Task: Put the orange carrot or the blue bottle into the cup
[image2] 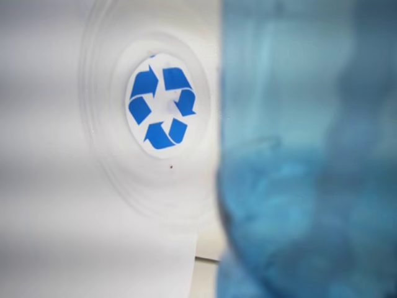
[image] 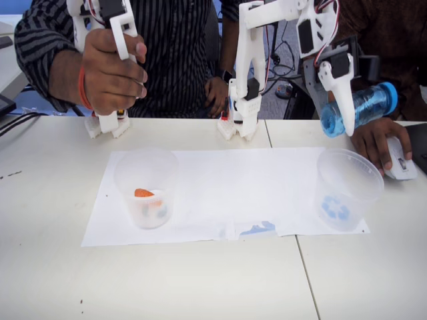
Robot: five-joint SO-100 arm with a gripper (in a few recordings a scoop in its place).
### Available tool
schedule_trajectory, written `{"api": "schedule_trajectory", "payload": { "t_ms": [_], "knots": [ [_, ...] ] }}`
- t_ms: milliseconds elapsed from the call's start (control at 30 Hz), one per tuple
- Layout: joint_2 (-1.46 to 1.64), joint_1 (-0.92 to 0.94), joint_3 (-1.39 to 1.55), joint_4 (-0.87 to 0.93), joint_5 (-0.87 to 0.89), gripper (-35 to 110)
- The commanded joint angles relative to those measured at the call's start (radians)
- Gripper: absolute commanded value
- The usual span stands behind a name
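High at the right of the fixed view, my white gripper [image: 344, 115] is shut on the blue bottle [image: 365, 105], which lies tilted in the air with its cap to the right. Below it stands the cup [image: 363, 190], clear plastic with a blue recycling symbol, and nothing lies inside. In the wrist view the blue bottle [image2: 310, 155] is a blurred blue mass on the right, and the cup [image2: 111, 180] appears from above at the left with its symbol showing. The orange carrot [image: 144, 193] lies inside another clear cup [image: 127, 177] at the left.
Both cups stand on a white paper sheet [image: 220, 187] on the white table [image: 200, 287]. A person's hand [image: 371, 139] rests on a white mouse [image: 400, 163] just right of the cup. The arm's base [image: 241, 120] stands behind the sheet's middle.
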Motion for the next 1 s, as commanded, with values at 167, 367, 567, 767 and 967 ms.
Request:
{"api": "schedule_trajectory", "payload": {
  "t_ms": [167, 367, 567, 767, 967],
  "knots": [
    [0.020, -0.002, -0.094, -0.014, 0.009, 20],
    [-0.021, -0.002, -0.077, -0.012, 0.006, 20],
    [-0.092, -0.002, -0.081, -0.012, 0.011, 20],
    [-0.126, -0.002, -0.084, -0.012, 0.006, 20],
    [-0.166, -0.002, -0.083, -0.012, 0.005, 20]
  ]
}}
